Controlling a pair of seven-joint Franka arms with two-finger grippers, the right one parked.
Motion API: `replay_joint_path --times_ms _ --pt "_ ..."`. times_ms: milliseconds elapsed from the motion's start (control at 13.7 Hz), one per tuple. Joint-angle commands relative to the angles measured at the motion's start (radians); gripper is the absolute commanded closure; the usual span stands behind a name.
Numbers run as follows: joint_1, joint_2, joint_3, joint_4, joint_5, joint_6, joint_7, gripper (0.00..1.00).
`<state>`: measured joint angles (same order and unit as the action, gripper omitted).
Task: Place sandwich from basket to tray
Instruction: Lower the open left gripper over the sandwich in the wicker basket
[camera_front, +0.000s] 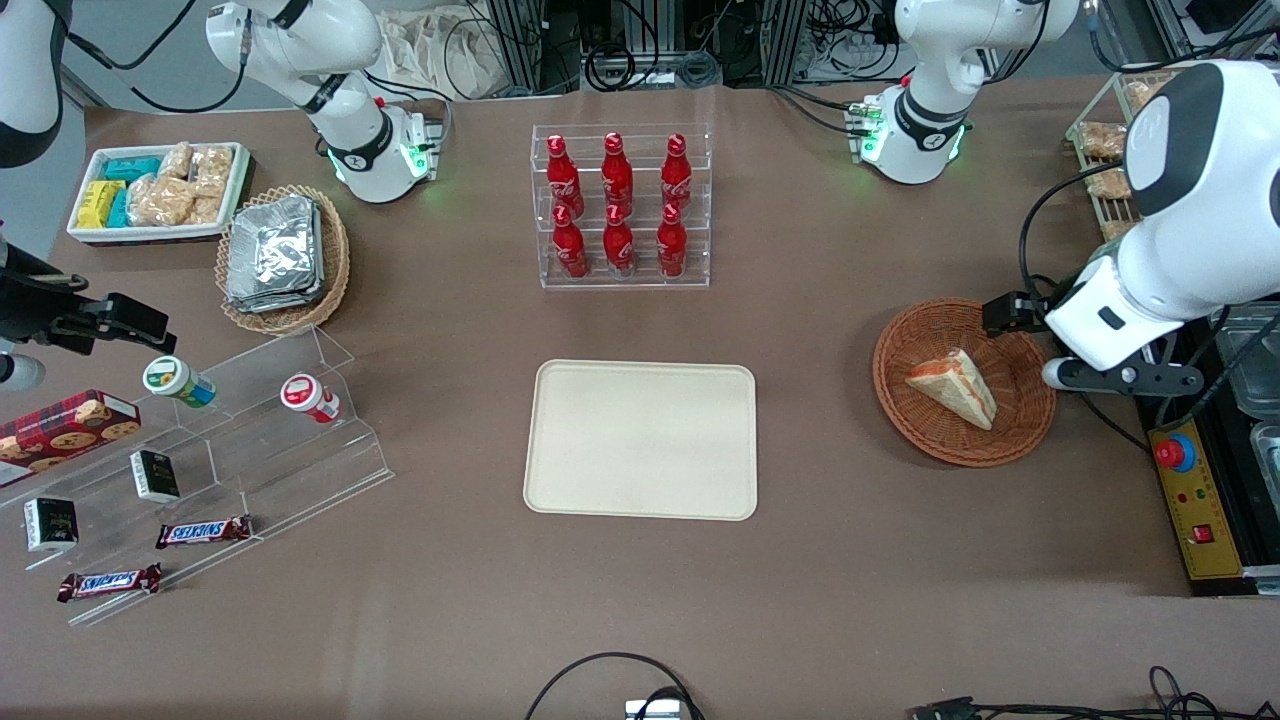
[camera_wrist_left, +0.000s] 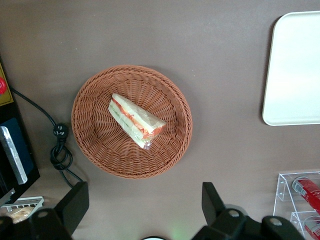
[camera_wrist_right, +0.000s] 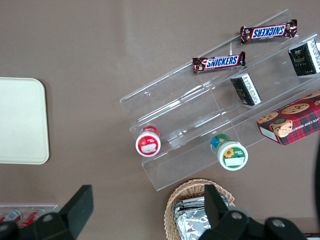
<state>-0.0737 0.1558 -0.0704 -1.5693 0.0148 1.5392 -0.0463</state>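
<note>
Counting: one white triangular sandwich (camera_wrist_left: 135, 121), one reddish-brown round wicker basket (camera_wrist_left: 90, 145), one cream rectangular plastic tray (camera_front: 640, 440).
Claw: gripper (camera_wrist_left: 145, 210) above the basket, fingers apart.
Surface: brown table (camera_front: 850, 580).

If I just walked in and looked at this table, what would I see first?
Probably the six bright red bottles standing in a clear rack, with the plain cream tray nearer the camera than them. Next, the sandwich lying in the round brown basket toward the working arm's end of the table. The tool hangs open above that basket, holding nothing.
</note>
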Motion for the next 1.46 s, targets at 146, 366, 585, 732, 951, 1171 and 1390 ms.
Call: replay_joint_path --times_ms 146,366,585,732,951,1171,1390 --pt "0.005 0.068 0.021 0.069 0.008 -0.047 -0.010 0.00" --pt "0.041 0.091 0.032 0.020 0.017 -0.045 -0.044 0.00" --pt "0.098 0.064 0.032 -0.130 -0.003 0.051 -0.146 0.00" --pt "0.100 0.010 0.032 -0.268 -0.004 0.178 -0.342 0.00" --pt "0.089 -0.068 0.027 -0.484 -0.004 0.428 -0.637 0.00" --pt "0.065 -0.081 0.023 -0.573 -0.006 0.530 -0.808 0.00" --pt "0.046 -0.081 0.023 -0.610 -0.006 0.561 -0.872 0.00"
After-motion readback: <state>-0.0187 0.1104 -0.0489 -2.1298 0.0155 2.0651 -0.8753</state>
